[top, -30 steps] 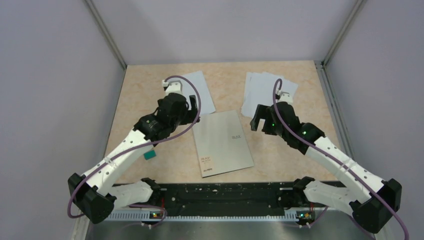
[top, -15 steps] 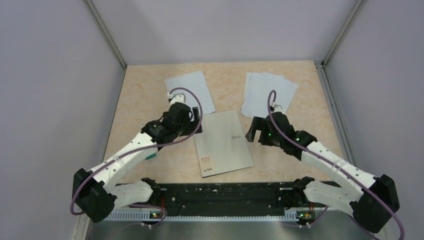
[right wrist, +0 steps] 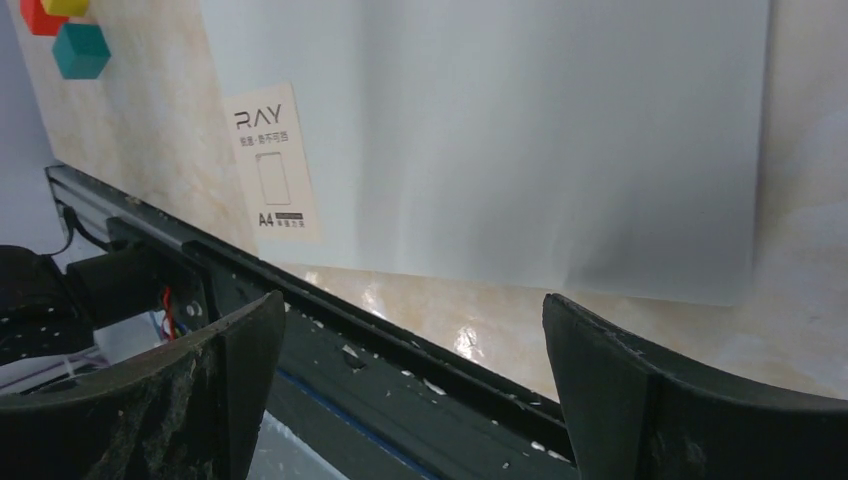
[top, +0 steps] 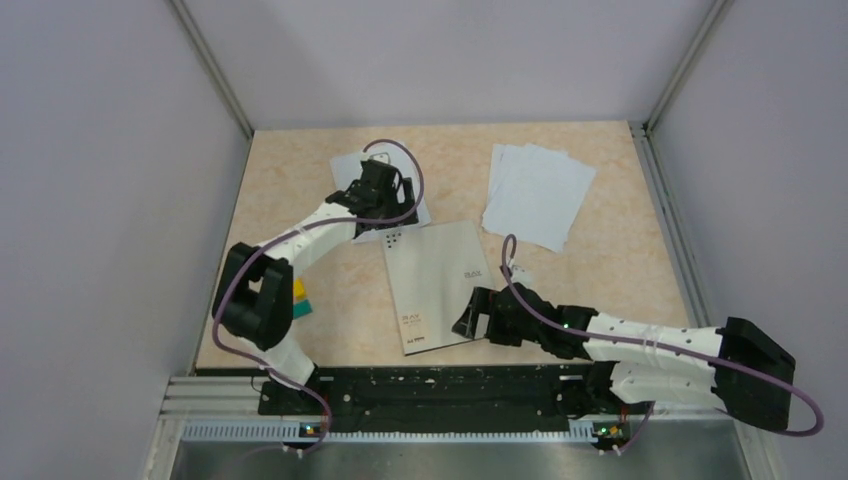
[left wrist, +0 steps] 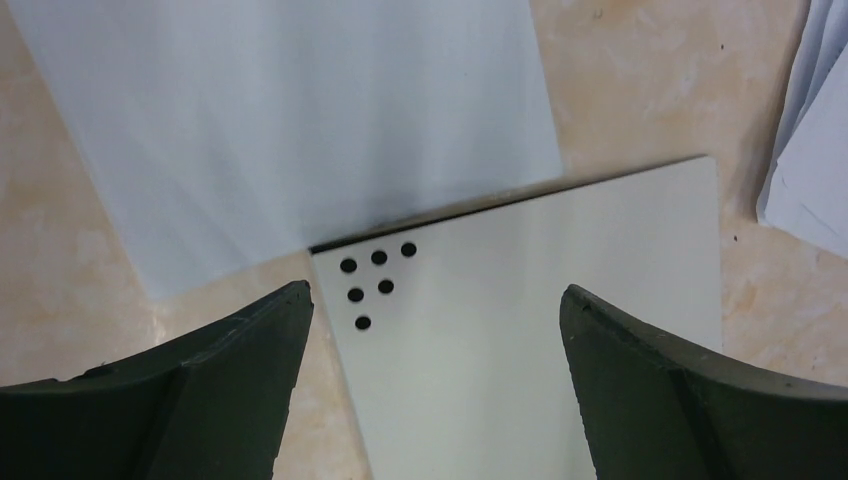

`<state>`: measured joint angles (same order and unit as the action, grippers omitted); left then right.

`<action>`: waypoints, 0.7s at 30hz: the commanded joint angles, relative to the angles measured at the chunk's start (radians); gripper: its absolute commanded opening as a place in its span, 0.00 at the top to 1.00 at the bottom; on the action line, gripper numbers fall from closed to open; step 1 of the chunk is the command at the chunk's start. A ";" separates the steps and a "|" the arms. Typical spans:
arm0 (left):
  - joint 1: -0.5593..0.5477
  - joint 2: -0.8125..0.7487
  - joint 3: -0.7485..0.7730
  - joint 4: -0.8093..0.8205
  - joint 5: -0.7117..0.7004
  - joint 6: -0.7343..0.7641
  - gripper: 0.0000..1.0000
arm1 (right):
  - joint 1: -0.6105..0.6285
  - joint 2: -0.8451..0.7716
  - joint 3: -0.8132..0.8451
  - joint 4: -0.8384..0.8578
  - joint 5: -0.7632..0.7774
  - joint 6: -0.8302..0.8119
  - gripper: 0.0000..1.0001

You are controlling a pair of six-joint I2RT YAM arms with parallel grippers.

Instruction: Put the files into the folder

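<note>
Folder (top: 445, 285) lies closed and flat mid-table, silver cover up, label at its near-left corner, six black dots at the far-left corner. Left gripper (top: 388, 222) is over that far-left corner, jaws spread wide, nothing between them; in the wrist view the dotted corner sits between the fingers of the left gripper (left wrist: 435, 300), slightly to the left. Can't tell if it touches the cover. Right gripper (top: 468, 322) is low at the folder's near-right corner, pointing left along the near edge, jaws also fully spread and empty; from its wrist camera the folder cover lies in the upper part of the view, beyond the black rail. Files are in two lots: a single sheet (top: 350, 165) on the far left, partly under the left arm, its near edge meeting the folder's far edge; and a fanned stack (top: 537, 195) on the far right, apart from the folder and well apart from both grippers. Small coloured blocks (top: 299, 299) sit near-left, beside the left arm. Table (top: 290, 200) is beige, marble-patterned, with a black rail (top: 440, 385) along the near edge. Plain grey-lilac walls on three sides, metal posts in the far corners.
</note>
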<state>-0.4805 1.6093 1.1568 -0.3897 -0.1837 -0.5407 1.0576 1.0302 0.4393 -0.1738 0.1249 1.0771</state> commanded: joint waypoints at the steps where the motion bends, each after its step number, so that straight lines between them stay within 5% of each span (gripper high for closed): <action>1: 0.069 0.125 0.125 0.073 0.173 0.091 0.02 | 0.061 0.018 -0.035 0.211 0.039 0.155 0.01; 7: 0.092 0.246 0.232 -0.023 0.279 0.188 0.02 | 0.177 0.081 -0.058 0.300 0.115 0.316 0.01; 21: 0.099 0.273 0.175 -0.063 0.374 0.153 0.05 | 0.278 0.300 -0.110 0.618 0.262 0.542 0.01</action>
<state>-0.3866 1.8950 1.3464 -0.4427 0.1471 -0.3832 1.3094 1.3067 0.3668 0.2863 0.3016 1.5330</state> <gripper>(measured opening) 0.958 0.986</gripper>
